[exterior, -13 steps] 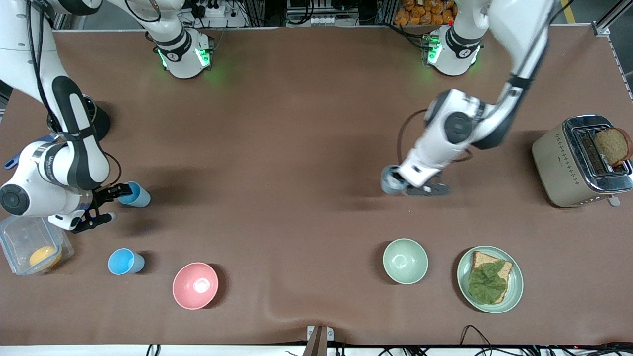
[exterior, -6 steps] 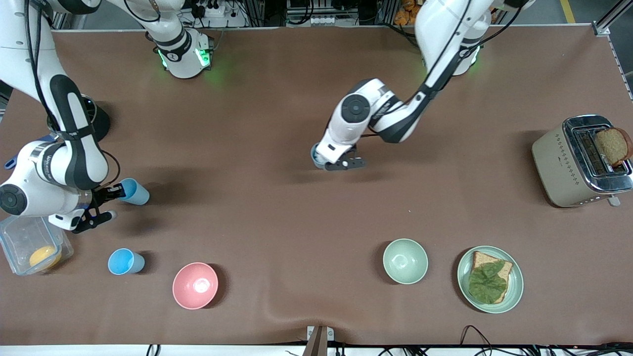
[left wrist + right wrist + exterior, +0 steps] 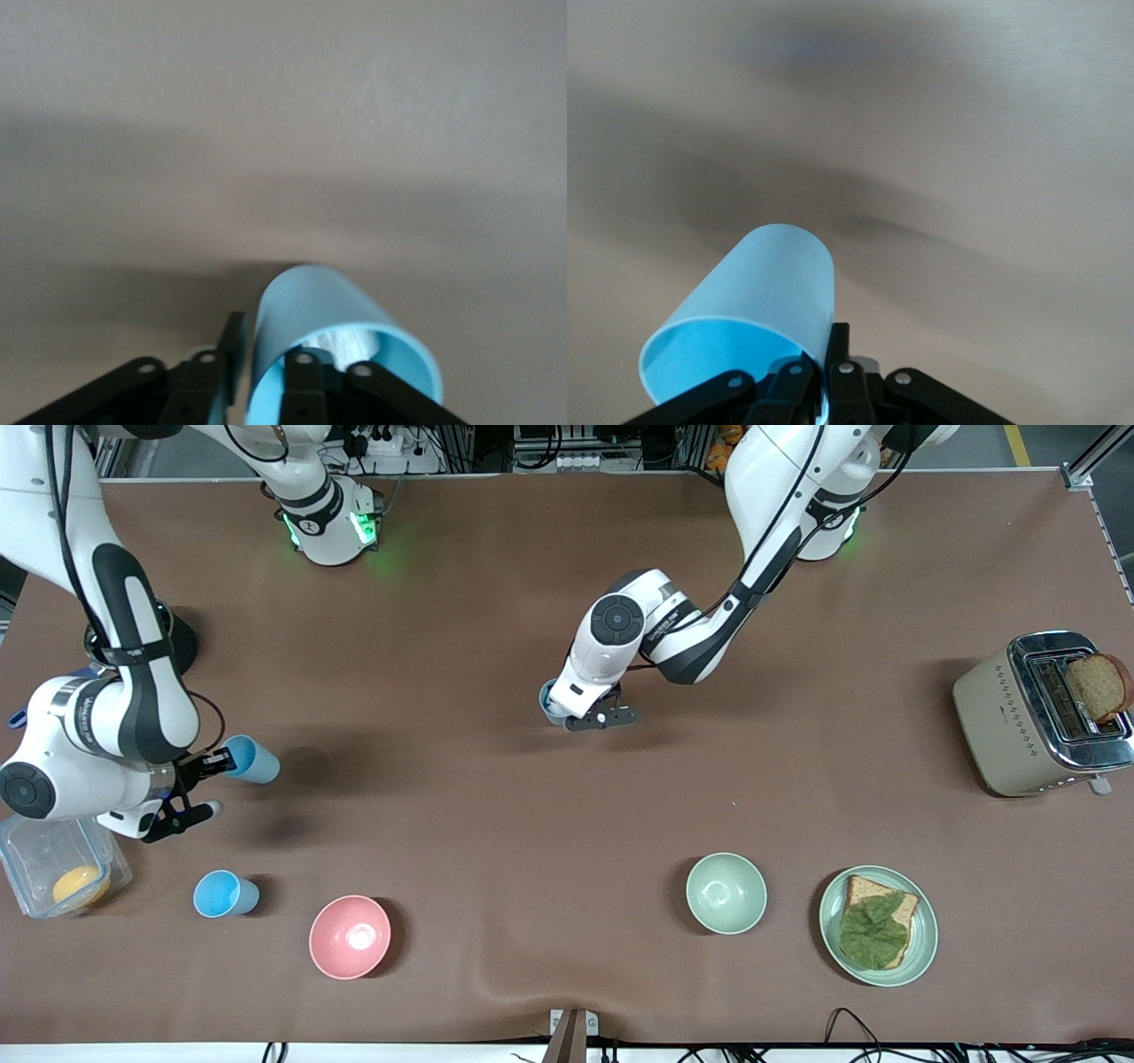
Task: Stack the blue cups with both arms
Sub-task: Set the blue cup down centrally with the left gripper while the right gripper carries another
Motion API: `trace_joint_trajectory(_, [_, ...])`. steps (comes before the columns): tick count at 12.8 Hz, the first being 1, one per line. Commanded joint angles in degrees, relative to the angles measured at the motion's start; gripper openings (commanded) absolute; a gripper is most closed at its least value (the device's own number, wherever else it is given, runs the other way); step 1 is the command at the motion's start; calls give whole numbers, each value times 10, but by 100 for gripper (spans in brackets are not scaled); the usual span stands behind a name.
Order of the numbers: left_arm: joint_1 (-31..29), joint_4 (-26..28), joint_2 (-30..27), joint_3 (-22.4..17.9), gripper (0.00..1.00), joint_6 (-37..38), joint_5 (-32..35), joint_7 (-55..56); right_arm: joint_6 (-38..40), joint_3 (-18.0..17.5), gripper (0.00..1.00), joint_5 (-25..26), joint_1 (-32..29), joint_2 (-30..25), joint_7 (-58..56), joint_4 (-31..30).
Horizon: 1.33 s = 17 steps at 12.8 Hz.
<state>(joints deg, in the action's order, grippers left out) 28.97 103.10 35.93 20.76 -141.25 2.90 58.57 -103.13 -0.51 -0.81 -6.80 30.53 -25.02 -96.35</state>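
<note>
While tilted, pale cup [image 3: 341, 350] released by left end effector [image 3: 257, 376] | right end effector [image 3: 824, 376] pinches blue cup [image 3: 749, 323]

Worktop [image 3: 496, 815] matt brown, cloth-like, faintly rippled near the pink bowl [image 3: 349, 936], bowl smooth satin plastic, blue cups [image 3: 226, 893] smooth matt plastic, toaster [image 3: 1032, 716] beige matt body with polished metal top, storage box [image 3: 53, 864] clear glossy plastic, arms [image 3: 620, 633] glossy white shells

The left arm [image 3: 709, 629] reaches over mid-table, its left gripper [image 3: 592, 717] opening around a grey-blue cup [image 3: 551, 701] (fingers straddling the rim). The right arm [image 3: 124, 682] bends low, its right gripper [image 3: 197, 786] pinching a blue cup [image 3: 252, 760] by its wall.
</note>
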Motion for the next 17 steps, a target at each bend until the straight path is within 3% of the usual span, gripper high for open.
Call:
trace_joint_trajectory(1, [-20,-4,-67,-5,100,43,1,9,81,1,0,-35,54,-28,112,29])
trace_joint_trajectory(4, [-59,-18,-159,-5,100,136,2,3,136,1,0,-101,114,-28,248,72])
trace_joint_trajectory(8, [-146,-127,-192,-5,100,320,2,-126,129,1,0,-191,183,-29,372,76])
trace_joint_trajectory(13, [-266,-135,-259,-5,100,374,2,-288,36,2,0,-202,338,-24,592,77])
trace_joint_trajectory(17, [-300,-135,-292,-5,100,393,1,-324,-14,2,0,-205,383,-14,647,75])
